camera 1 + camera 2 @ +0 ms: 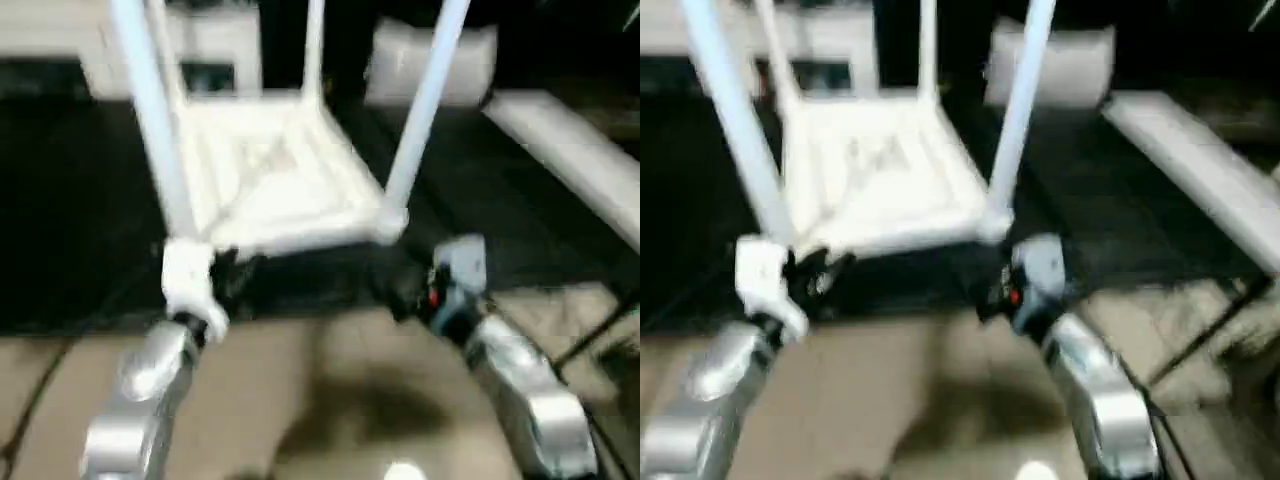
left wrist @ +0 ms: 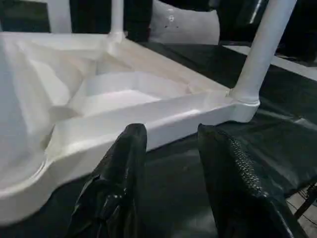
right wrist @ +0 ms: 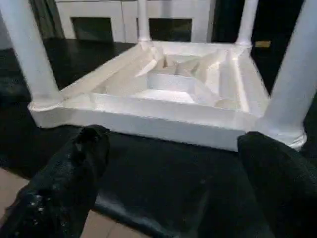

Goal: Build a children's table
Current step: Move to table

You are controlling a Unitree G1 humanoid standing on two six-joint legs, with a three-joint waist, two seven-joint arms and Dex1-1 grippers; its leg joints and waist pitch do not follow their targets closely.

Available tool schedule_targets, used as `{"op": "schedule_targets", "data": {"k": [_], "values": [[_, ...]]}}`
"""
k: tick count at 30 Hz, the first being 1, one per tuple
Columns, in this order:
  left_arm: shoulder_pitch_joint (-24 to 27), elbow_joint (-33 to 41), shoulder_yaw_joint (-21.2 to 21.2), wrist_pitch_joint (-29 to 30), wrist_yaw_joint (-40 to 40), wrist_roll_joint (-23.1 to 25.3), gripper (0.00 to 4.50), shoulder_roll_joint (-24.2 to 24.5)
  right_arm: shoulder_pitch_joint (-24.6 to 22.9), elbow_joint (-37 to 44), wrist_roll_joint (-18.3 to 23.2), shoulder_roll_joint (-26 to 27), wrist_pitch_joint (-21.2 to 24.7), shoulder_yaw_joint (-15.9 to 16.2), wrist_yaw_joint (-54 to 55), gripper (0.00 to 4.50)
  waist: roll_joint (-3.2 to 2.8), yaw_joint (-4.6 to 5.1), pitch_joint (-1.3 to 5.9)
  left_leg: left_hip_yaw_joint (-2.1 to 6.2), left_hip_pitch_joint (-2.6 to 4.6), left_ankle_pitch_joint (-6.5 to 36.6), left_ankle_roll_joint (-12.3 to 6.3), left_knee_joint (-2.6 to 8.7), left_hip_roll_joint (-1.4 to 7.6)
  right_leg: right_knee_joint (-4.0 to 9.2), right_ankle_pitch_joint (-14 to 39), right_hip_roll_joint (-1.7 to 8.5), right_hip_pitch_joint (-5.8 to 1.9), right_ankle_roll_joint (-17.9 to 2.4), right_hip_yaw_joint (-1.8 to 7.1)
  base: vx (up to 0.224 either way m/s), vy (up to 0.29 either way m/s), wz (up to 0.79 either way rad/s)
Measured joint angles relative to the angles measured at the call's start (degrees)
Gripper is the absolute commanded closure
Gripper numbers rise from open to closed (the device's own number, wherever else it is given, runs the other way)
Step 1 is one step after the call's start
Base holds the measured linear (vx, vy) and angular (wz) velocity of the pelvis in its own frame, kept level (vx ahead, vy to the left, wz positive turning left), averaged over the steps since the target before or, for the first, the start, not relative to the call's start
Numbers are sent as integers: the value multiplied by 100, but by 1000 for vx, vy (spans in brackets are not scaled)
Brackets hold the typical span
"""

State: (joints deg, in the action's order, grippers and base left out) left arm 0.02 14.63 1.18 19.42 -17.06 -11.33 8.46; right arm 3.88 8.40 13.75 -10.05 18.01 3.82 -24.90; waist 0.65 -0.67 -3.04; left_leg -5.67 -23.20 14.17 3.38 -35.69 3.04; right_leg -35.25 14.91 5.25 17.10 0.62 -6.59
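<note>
Black mat (image 1: pixel 90 250): upturned table (image 3: pixel 178 94) just beyond both grippers.

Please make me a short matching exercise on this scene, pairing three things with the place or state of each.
Things:
1. tabletop
2. right gripper
3. left gripper

States:
a. fingers spread wide, nothing between them
b. lies upside down on the black mat, legs standing up from its corners
c. fingers a narrower gap apart, empty, before the tabletop's near edge

Pairs: 1-b, 2-a, 3-c
</note>
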Motion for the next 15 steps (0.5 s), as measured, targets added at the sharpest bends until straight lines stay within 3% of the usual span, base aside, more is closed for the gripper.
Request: {"op": "schedule_targets", "data": {"k": [1,3,5,6,7,8,9,11,12,13,14,15], "values": [[2,0,9,16,20,1,261,4,4,1,1,-2,0,-3,6,0,-51,-46,-25,-3,12,-107,-127,-28,63,-4,4,-21,-5,13,-61,-109,57,-12],[34,-1,39,35,100,32,261,82,14,8,3,69,3,39,4,0,-87,-47,-55,14,-8,-127,-164,-50,85,-13,35,-66,-13,8,-60,-93,68,-17],[22,-1,67,28,114,70,261,142,11,10,3,73,3,54,7,0,-46,-66,-55,-19,-35,-127,-163,43,62,-12,80,-78,59,-43,-2,-60,26,1],[18,-1,74,3,118,106,261,148,14,17,3,41,3,49,11,0,9,-101,-54,-64,-31,-123,-155,79,62,14,82,-63,120,-44,40,-57,6,6],[21,-2,71,-2,127,110,261,135,15,18,3,19,3,49,14,0,12,-133,-74,-77,-31,-98,-118,69,62,20,81,-31,137,-42,37,0,0,0],[28,-2,78,-2,156,114,261,112,16,18,5,21,4,50,17,0,-10,-166,-102,-77,-31,-40,-31,12,66,23,78,16,133,-38,-15,-47,53,-26],[28,-3,98,1,210,130,261,98,13,18,7,21,4,50,20,0,-78,-169,-159,-44,-7,-30,-24,-87,110,34,77,22,68,-37,-97,-47,53,-26],[31,-35,145,4,263,151,261,112,5,17,7,38,9,54,26,0,-188,-96,-216,49,12,-33,-33,-146,146,62,125,8,-32,-14,-252,-30,78,-26],[16,-56,188,5,289,153,261,123,0,27,10,58,9,61,28,0,-165,-93,-234,42,-22,-34,-32,-23,73,-103,292,-13,-45,-111,-253,-51,88,-22],[-28,-88,182,9,288,151,261,131,-44,46,10,26,8,43,30,0,-22,-114,-193,-55,-23,-39,-25,92,36,-225,363,-2,-36,-236,-152,-67,41,1],[-20,-77,187,4,289,150,261,124,-58,45,10,13,9,44,24,0,168,-151,-109,-164,-31,-52,-1,194,-32,-255,438,47,-12,-266,1,0,0,0],[30,-68,176,3,295,145,261,75,15,45,10,-47,10,47,-2,0,189,-156,-117,-85,-94,44,286,-154,-25,-212,407,120,91,-71,21,0,0,0]]}}
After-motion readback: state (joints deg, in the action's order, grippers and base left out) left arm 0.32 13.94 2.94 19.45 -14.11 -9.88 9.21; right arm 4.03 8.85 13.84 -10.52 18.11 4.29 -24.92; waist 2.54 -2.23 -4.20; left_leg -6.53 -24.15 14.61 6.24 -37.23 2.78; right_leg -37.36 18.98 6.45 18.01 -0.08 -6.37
